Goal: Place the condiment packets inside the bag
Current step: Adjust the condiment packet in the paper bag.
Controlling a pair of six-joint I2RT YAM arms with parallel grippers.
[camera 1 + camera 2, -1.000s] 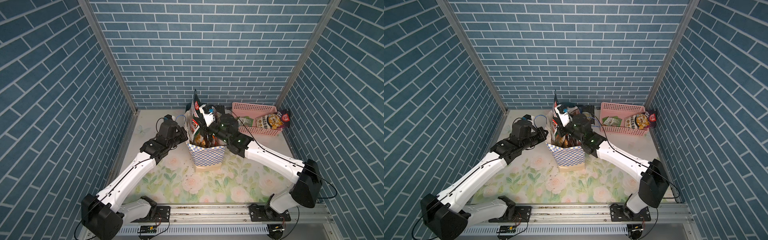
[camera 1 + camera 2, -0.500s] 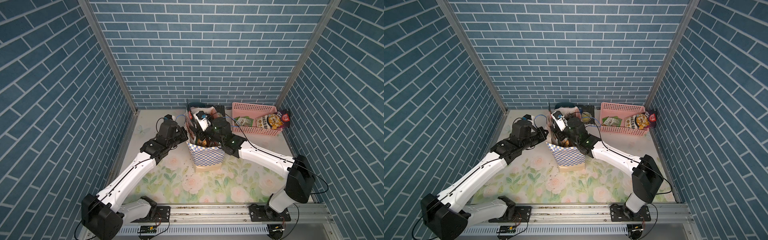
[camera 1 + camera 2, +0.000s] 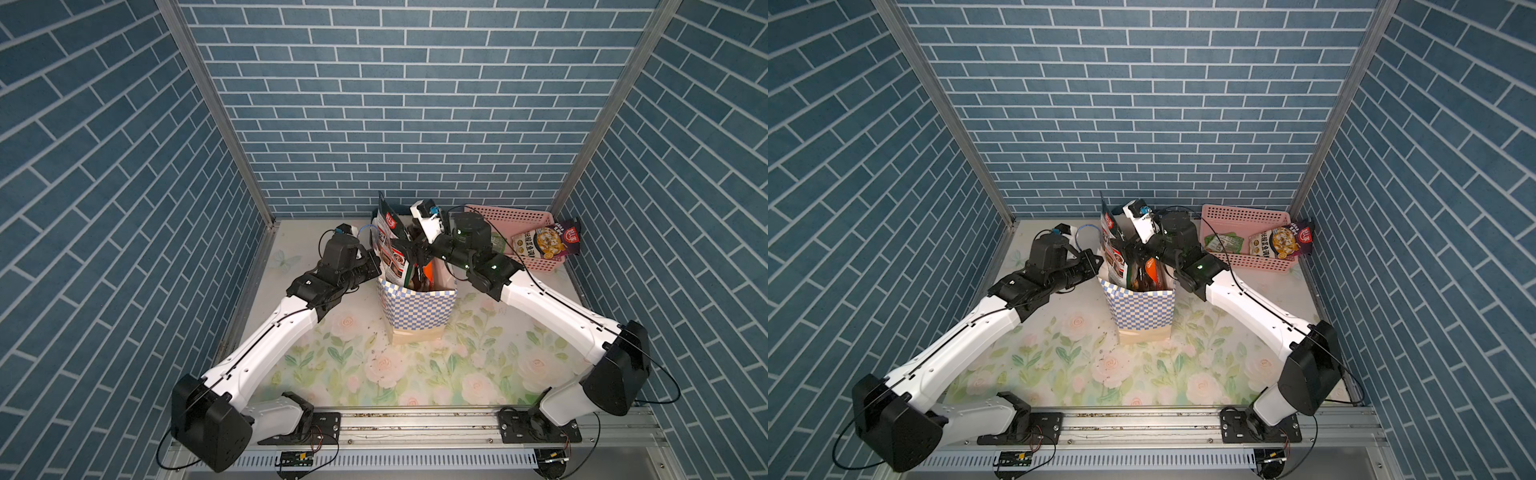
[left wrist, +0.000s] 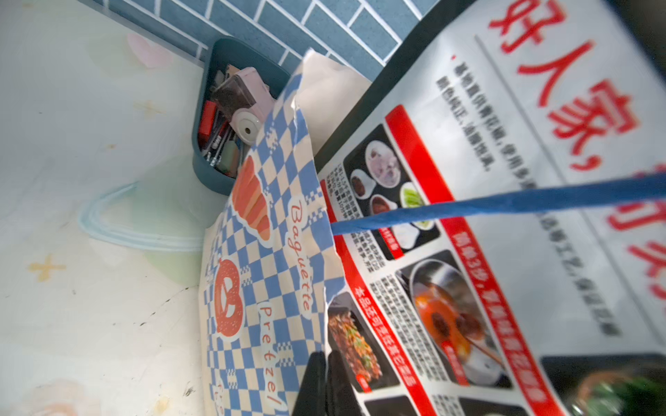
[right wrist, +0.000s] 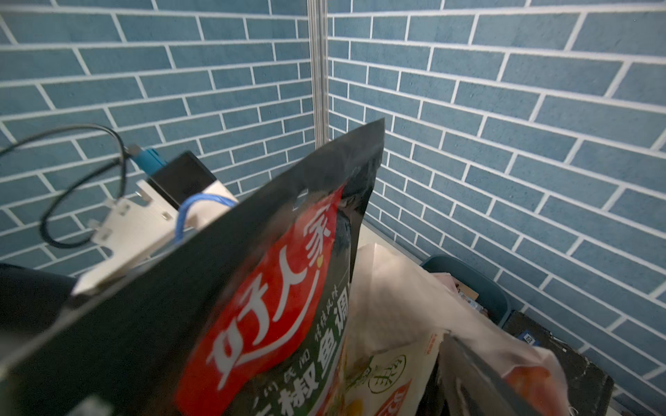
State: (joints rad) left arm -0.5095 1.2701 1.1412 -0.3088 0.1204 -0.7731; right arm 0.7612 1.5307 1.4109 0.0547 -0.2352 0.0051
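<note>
Condiment packets stand in the bag on the counter, your left end effector pinching its rim, your right end effector over the mouth, spread or not unclear; this drop looks nearly done, so next lift clear and fetch from the pink basket.

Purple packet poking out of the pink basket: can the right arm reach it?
Probably yes. The dark purple glossy packet lies uncovered in the pink perforated plastic basket, on the right arm's side; its tool is nearby at the blue-and-white checkered paper bag.
</note>
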